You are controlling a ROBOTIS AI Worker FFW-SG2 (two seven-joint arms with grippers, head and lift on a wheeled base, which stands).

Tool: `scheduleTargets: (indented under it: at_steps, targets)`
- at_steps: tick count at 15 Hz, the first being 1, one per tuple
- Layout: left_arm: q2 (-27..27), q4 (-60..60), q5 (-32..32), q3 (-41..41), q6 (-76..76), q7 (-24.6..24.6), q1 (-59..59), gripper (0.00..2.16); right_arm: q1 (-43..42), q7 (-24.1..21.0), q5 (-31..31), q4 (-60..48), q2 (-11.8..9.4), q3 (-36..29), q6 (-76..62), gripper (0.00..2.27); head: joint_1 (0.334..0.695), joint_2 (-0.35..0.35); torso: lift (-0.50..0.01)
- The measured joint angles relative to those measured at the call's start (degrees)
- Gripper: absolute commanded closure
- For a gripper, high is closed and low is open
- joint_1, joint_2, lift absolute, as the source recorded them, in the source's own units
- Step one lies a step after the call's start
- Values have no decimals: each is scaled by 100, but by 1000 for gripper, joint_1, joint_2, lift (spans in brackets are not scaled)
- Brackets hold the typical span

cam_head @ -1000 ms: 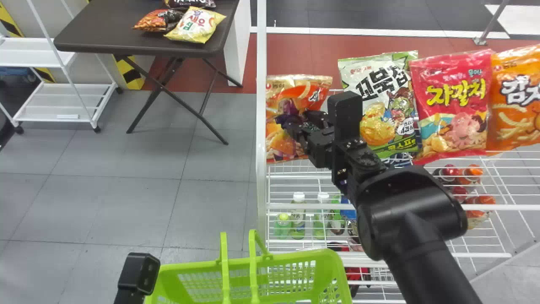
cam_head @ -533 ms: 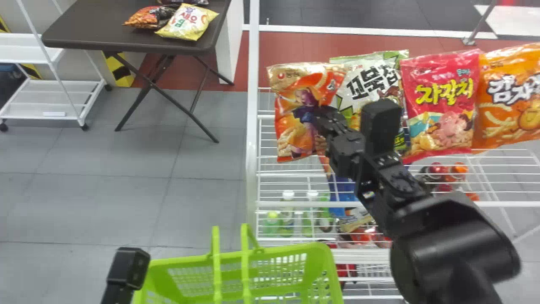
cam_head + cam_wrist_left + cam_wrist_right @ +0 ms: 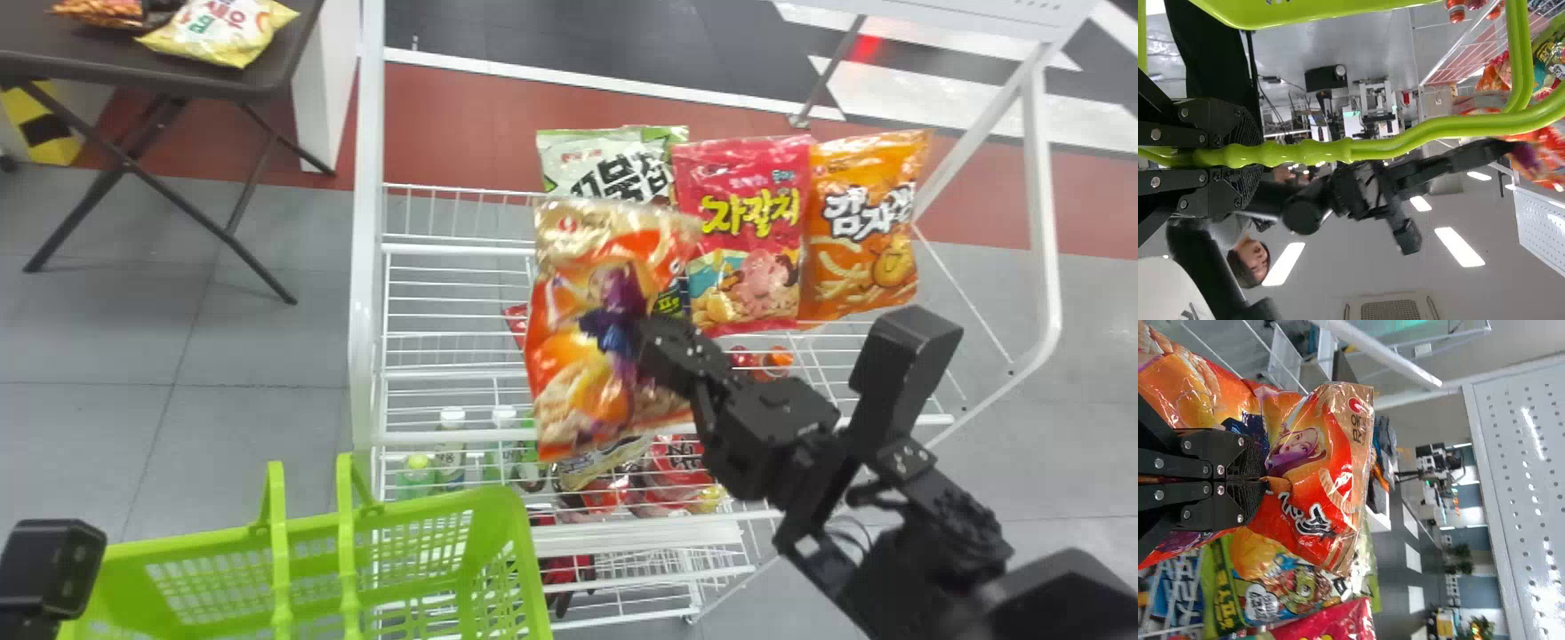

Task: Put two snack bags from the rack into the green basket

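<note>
Left wrist view: basket handle (image 3: 1305, 153) clenched in left gripper (image 3: 49, 569), orange bag (image 3: 569, 329) in right gripper (image 3: 662, 348).

A glossy orange and gold plastic snack bag (image 3: 578, 382), printed with a purple-haired figure, is held near upright with a slight tilt, its film puckered in the right claw (image 3: 647, 345), in front of the white wire rack (image 3: 453, 250). Behind it on the rack, a white-and-green bag (image 3: 613, 160), a pinkish-red bag (image 3: 751, 267) and an orange bag (image 3: 862, 258) stand in a row, the first partly hidden. The bright green plastic basket (image 3: 444, 507) sits upright beside the rack, handles raised, one gripped by the left claw (image 3: 53, 569)
</note>
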Motion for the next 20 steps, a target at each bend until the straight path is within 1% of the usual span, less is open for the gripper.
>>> scheduleTargets:
  at_steps: [2,4,7,8,11,13,14,15,19,20]
  targets:
    - [-73,-147,-13,130,0,-18,181,1217,166,106,-86,-308,1,12,943,2246,695,-263,-4]
    - [-167,-241,-48,202,0,-20,312,1217,267,165,-79,-534,79,138,1810,2246,695,-243,-4]
    - [-208,-262,-129,165,0,-5,328,1217,415,168,167,-747,232,539,2749,2246,695,-208,-4]
    - [-207,-264,-134,144,0,-2,314,1217,441,161,209,-847,268,688,3154,2246,695,-182,-4]
    - [-206,-312,-136,105,0,7,286,1217,447,78,293,-1077,322,1135,4142,2246,695,-138,-4]
    - [-208,-331,-136,81,0,20,273,1217,394,56,421,-1085,325,1492,4383,2246,695,-95,-4]
    - [-209,-334,-136,57,0,40,268,1217,345,47,478,-1037,325,1673,4400,2246,695,-50,-4]
    - [-209,-334,-139,29,0,64,263,1217,281,31,513,-952,326,1816,4358,2246,695,-28,-4]
    - [-220,-334,-162,-86,0,98,249,1217,-139,-56,671,13,427,2298,3376,2246,695,45,-4]
    - [-224,-337,-163,-93,0,97,250,1217,-235,-82,790,319,449,2392,3064,2098,695,52,-4]
